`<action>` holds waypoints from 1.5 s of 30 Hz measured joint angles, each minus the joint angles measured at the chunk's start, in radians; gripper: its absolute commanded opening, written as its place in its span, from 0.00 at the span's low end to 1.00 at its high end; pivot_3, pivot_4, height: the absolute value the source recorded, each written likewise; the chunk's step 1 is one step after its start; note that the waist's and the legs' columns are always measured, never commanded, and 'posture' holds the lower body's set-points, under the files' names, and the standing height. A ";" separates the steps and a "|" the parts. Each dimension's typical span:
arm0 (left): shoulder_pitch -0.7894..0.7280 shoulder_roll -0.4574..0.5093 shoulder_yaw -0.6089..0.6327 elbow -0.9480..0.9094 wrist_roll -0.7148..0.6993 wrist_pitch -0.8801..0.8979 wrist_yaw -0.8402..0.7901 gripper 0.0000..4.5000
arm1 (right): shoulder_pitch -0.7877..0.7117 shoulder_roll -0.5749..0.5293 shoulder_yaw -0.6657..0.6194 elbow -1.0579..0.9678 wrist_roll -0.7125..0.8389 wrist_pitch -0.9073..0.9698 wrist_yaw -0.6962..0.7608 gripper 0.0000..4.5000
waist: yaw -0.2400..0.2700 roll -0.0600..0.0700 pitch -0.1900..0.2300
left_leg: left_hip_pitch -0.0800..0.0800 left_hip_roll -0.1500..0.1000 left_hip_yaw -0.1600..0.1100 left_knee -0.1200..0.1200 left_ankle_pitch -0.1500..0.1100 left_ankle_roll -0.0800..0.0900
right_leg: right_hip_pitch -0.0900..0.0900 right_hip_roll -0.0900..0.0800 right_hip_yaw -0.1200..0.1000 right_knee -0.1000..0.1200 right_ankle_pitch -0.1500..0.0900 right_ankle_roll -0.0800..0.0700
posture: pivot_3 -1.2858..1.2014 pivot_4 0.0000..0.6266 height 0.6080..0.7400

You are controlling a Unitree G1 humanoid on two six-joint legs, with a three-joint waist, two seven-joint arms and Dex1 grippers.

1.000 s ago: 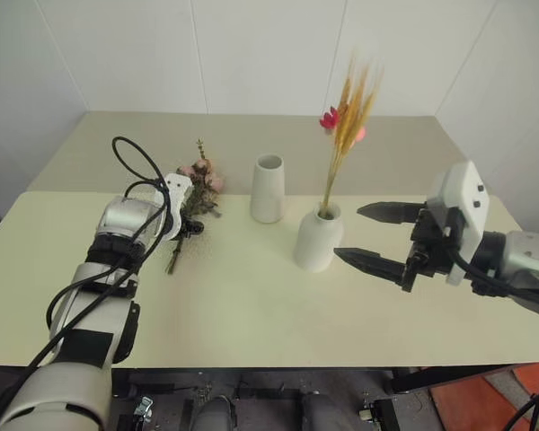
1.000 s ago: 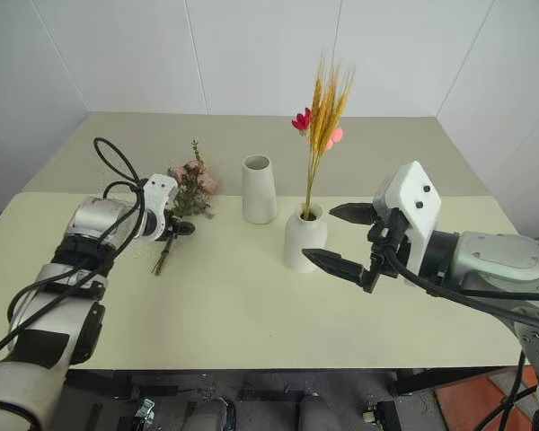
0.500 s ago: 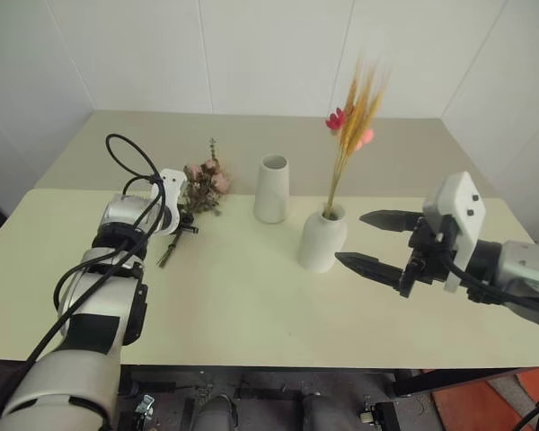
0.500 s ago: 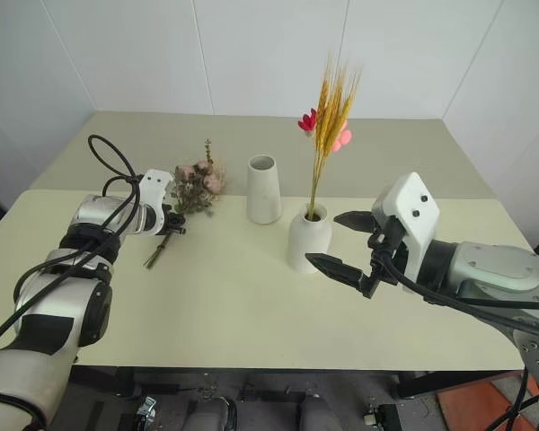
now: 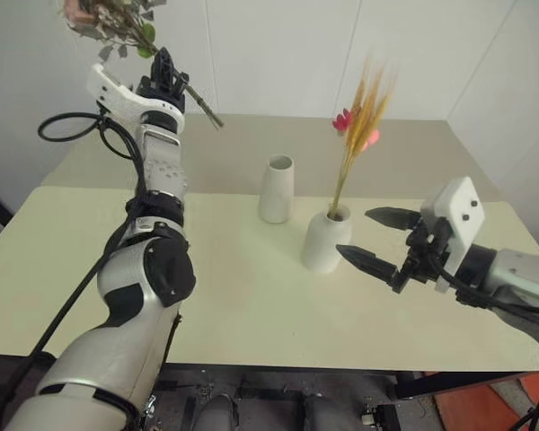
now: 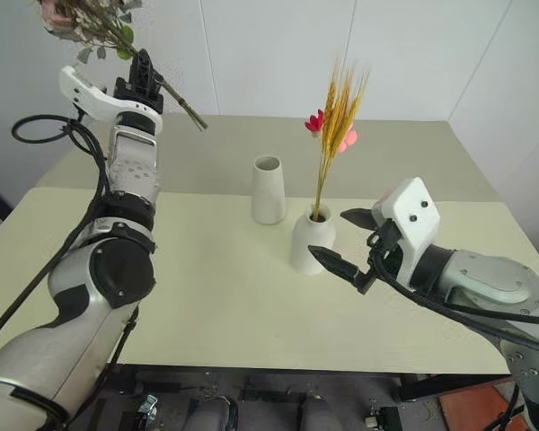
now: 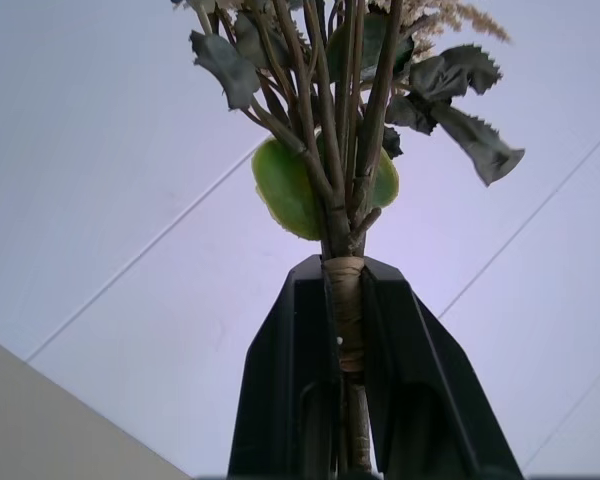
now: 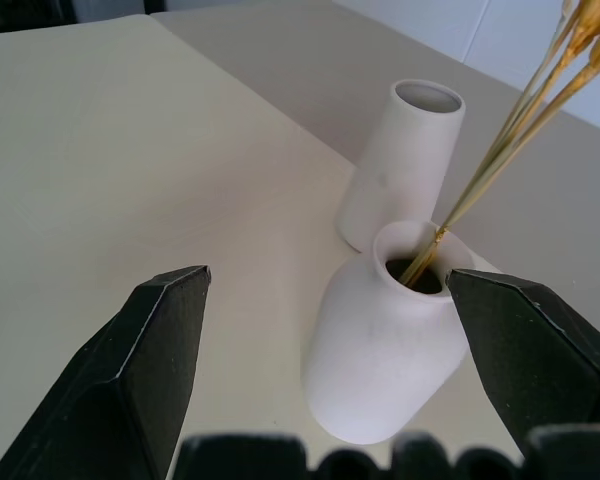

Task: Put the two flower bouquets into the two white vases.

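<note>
My left gripper (image 5: 164, 76) is raised high at the far left, shut on the wrapped stem of the dusty-pink rose bouquet (image 7: 345, 300). Its blooms and grey-green leaves (image 5: 108, 16) reach the upper left corner, and the stem end juts out toward the wall. The slim tapered white vase (image 5: 276, 189) stands empty mid-table. Beside it, the rounder narrow-necked white vase (image 5: 324, 241) holds the yellow wheat-like bouquet (image 5: 355, 117) with small red-pink blossoms. My right gripper (image 5: 355, 233) hovers open just right of the round vase (image 8: 380, 350), with nothing between its fingers.
The cream table (image 5: 234, 305) has free surface in front of and left of the vases. White walls close in behind and to the right. A black cable (image 5: 81, 126) loops off my left arm.
My left gripper has lifted the rose bouquet off the table, high above it, and turned it so that the blooms point up. The right gripper has stayed open by the round vase.
</note>
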 measured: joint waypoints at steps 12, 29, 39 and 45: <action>-0.023 -0.091 0.040 0.105 -0.075 0.003 -0.182 0.02 | 0.101 0.054 -0.030 -0.082 -0.033 -0.009 -0.103 1.00 | -0.014 0.000 0.000 | -0.001 0.000 0.000 0.000 0.000 0.000 | -0.001 0.001 0.000 0.000 0.000 0.000 | 0.52 0.24 1.00; -0.018 -0.162 -0.038 0.167 0.058 -0.120 -0.236 0.02 | 0.152 0.061 -0.086 -0.140 -0.020 -0.011 -0.153 1.00 | -0.008 0.000 0.000 | -0.001 0.000 -0.001 0.000 0.000 0.000 | 0.000 0.001 0.000 -0.001 0.000 0.000 | 0.52 0.24 1.00; 0.009 -0.163 -0.132 0.197 0.223 -0.203 -0.170 0.02 | 0.241 0.061 -0.167 -0.198 0.025 -0.011 -0.197 1.00 | -0.006 -0.001 0.000 | -0.001 0.000 -0.001 0.000 0.000 0.000 | 0.000 0.000 0.000 -0.001 0.000 0.000 | 0.52 0.24 1.00; 0.009 -0.159 -0.137 0.197 0.260 -0.215 -0.146 0.02 | 0.296 0.061 -0.204 -0.235 0.054 -0.016 -0.232 1.00 | -0.006 -0.001 -0.001 | 0.001 0.000 -0.001 0.000 0.000 0.000 | 0.001 0.000 0.000 0.000 0.000 0.000 | 0.52 0.24 1.00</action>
